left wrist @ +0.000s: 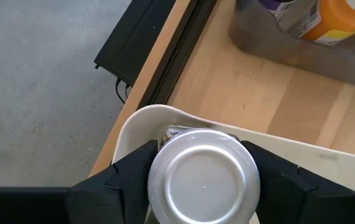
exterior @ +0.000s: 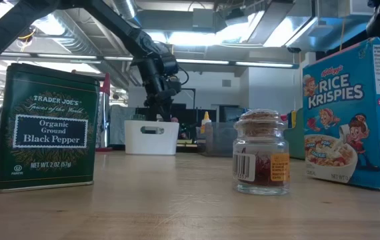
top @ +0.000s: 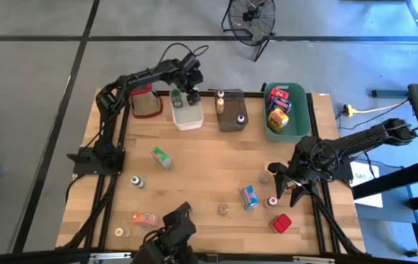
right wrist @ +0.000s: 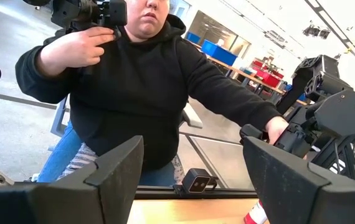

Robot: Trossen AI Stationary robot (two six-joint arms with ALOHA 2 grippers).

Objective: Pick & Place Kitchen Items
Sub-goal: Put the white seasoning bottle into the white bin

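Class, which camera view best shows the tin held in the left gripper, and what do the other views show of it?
The left wrist view: the tin fills the space between the left gripper's dark fingers, above the white tub. The high view shows only a small shape at that gripper. The low view shows the distant arm, not the tin; the right wrist view shows nothing of it.

Grey floor [top: 33, 88], black floor fan [top: 251, 18], ceiling lights [exterior: 203, 62].

Left gripper [left wrist: 203, 186] around a silver-lidded jar [left wrist: 203, 182] above the white tub's rim [left wrist: 141, 118].

The wooden table [top: 202, 176] carries three tubs [top: 232, 116], a red-rimmed container [top: 145, 102] and scattered kitchen items [top: 249, 196].
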